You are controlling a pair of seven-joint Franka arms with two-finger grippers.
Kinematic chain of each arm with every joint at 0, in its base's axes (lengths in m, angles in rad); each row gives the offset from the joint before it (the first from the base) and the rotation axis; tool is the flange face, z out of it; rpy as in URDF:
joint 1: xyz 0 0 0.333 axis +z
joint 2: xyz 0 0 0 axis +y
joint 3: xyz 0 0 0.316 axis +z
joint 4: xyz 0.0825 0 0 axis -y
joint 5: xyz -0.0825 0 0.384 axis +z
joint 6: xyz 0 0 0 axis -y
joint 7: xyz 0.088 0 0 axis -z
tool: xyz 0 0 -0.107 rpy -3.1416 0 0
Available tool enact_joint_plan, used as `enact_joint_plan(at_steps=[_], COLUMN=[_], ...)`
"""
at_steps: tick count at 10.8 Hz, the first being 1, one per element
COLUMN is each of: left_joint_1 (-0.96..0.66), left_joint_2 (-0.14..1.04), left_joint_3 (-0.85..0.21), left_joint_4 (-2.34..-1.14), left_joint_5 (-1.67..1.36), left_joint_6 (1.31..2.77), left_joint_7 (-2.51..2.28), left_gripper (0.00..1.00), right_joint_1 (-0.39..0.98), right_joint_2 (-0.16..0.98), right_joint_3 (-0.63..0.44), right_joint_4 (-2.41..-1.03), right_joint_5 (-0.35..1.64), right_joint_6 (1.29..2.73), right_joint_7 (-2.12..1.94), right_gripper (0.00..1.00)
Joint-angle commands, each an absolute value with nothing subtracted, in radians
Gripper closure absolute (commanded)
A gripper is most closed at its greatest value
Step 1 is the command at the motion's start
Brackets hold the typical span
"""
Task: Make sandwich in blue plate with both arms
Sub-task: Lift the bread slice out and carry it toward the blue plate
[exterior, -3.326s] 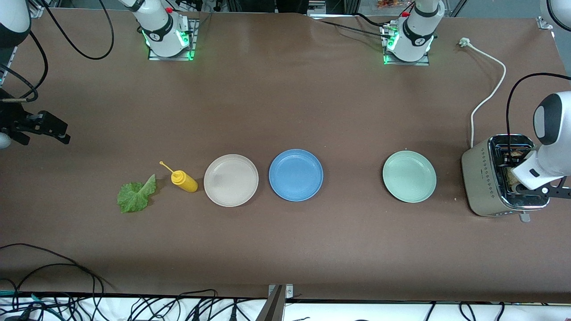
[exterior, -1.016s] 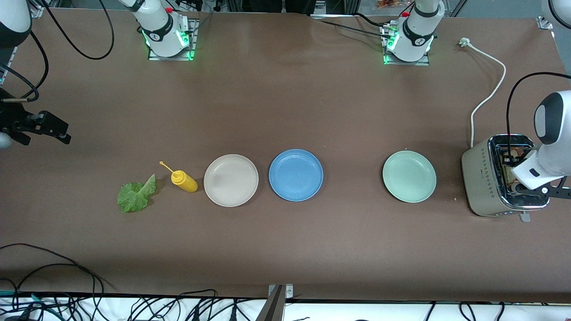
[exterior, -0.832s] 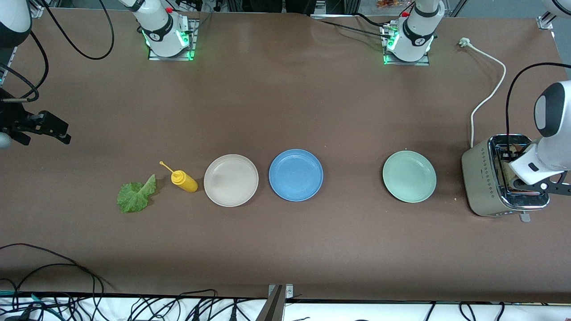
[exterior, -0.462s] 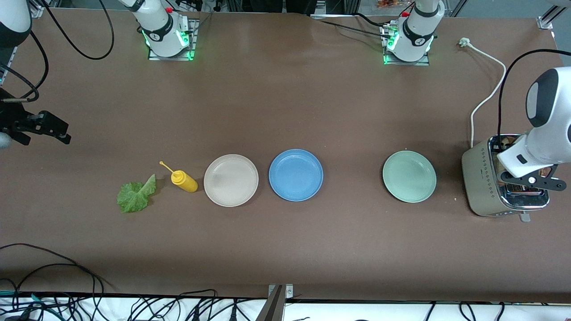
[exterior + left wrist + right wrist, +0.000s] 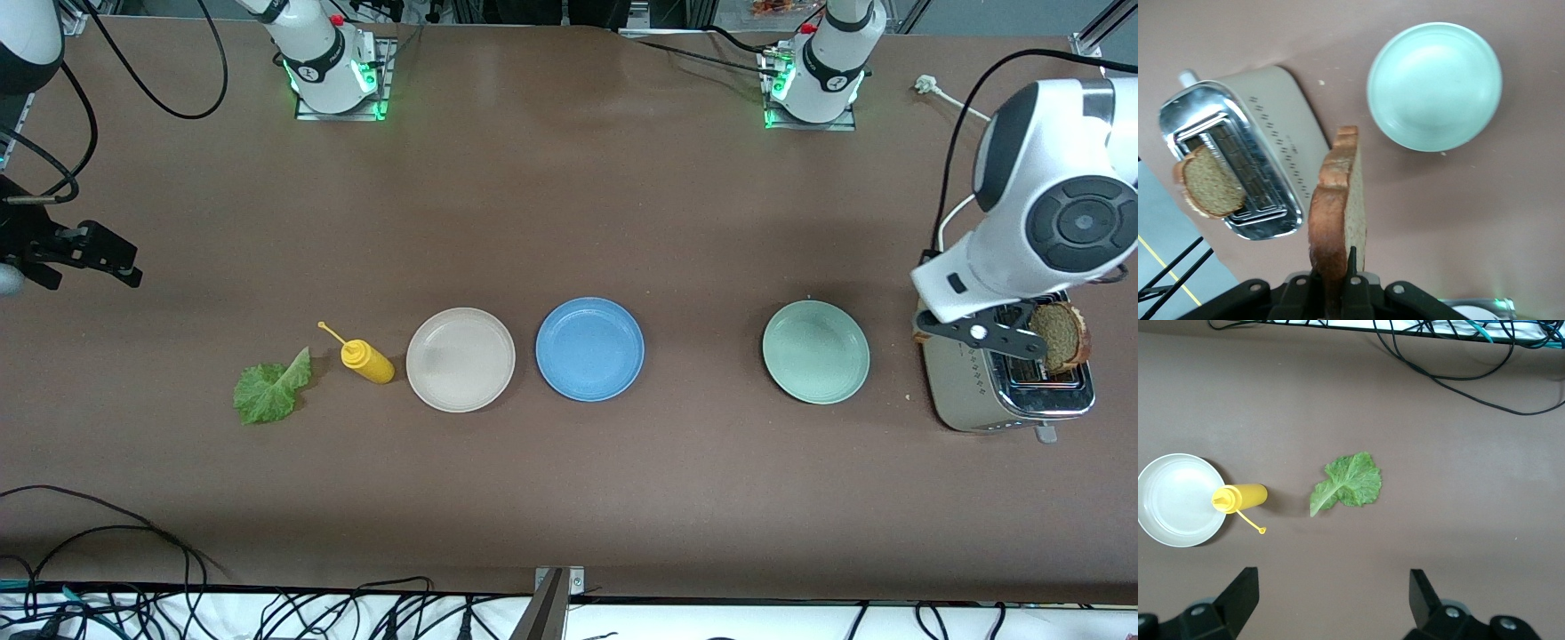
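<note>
We see the toaster (image 5: 978, 391) partly hidden under the left arm (image 5: 1049, 222); the right gripper (image 5: 53, 258) is cut off.

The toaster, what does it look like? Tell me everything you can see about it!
The toaster is a beige box with a shiny metal top, rows of small dots on its side and a lever sticking out at one end. It stands on the brown table at the left arm's end, beside the pale green plate. One slice of brown bread pokes out of a slot, tilted. The left gripper holds a second slice on edge above it, not touching it.
</note>
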State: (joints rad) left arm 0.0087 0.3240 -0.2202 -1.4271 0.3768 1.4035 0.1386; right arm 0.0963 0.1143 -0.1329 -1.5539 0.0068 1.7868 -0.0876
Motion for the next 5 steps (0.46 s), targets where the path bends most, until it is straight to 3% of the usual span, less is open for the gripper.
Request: enact_joint_plan(at_steps=[1, 5], left_joint_1=[-0.009, -0.041], left_joint_2=[0.318, 0.38], left_joint_3=[-0.268, -0.275], left_joint_4=[-1.405, -1.405], left_joint_5=[0.24, -0.026], left_joint_6=[1.355, 1.358], left_joint_7=[0.138, 0.135], left_gripper=[1.0, 1.0], right_joint_1=[0.097, 0.1], right_joint_2=[0.123, 0.123], right_joint_3=[-0.133, -0.132], right_joint_4=[-1.532, -1.532], right_joint_5=[0.02, 0.025], right_joint_6=[1.781, 1.781], right_joint_7=[-0.087, -0.081], right_gripper=[0.0, 0.0])
